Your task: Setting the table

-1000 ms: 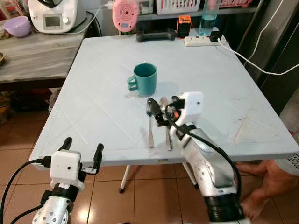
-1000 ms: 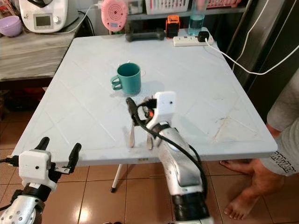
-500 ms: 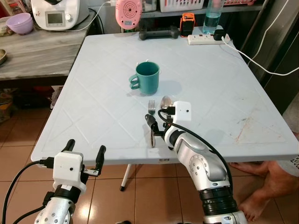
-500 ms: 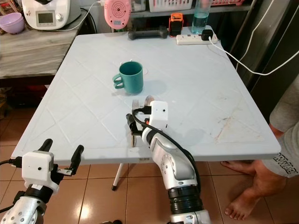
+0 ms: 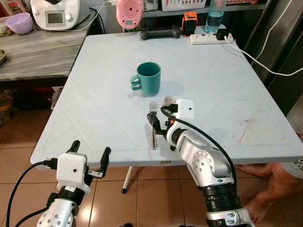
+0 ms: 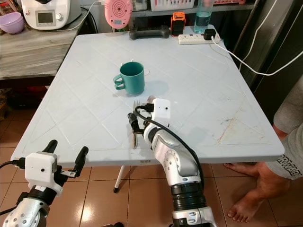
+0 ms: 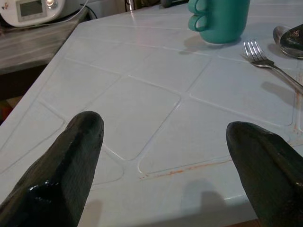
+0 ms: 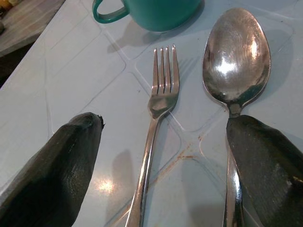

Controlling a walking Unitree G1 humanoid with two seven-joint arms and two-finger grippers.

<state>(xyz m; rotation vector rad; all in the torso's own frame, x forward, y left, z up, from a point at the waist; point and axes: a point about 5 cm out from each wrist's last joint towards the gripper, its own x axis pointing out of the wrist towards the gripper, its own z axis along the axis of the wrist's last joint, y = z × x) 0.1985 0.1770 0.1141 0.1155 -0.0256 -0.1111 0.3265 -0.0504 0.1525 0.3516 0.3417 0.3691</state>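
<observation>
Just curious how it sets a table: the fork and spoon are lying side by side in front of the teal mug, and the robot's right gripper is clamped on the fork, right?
Not quite. The fork and spoon do lie side by side before the teal mug, but the right gripper is open, with the fork lying free between its fingers, as the right wrist view shows.

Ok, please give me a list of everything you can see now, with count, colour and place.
table: one, white, in front of the robot
mug: one, teal, table middle
fork: one, silver, near edge, below the mug
spoon: one, silver, beside the fork on its right
power strip: one, white, far right edge
dumbbell: one, black, far edge
bottle: one, clear blue, behind the strip
bowl: one, purple, side counter
person: one, standing at right
left claw: open, above the near table edge, at left
right claw: open, over the fork and spoon handles
</observation>
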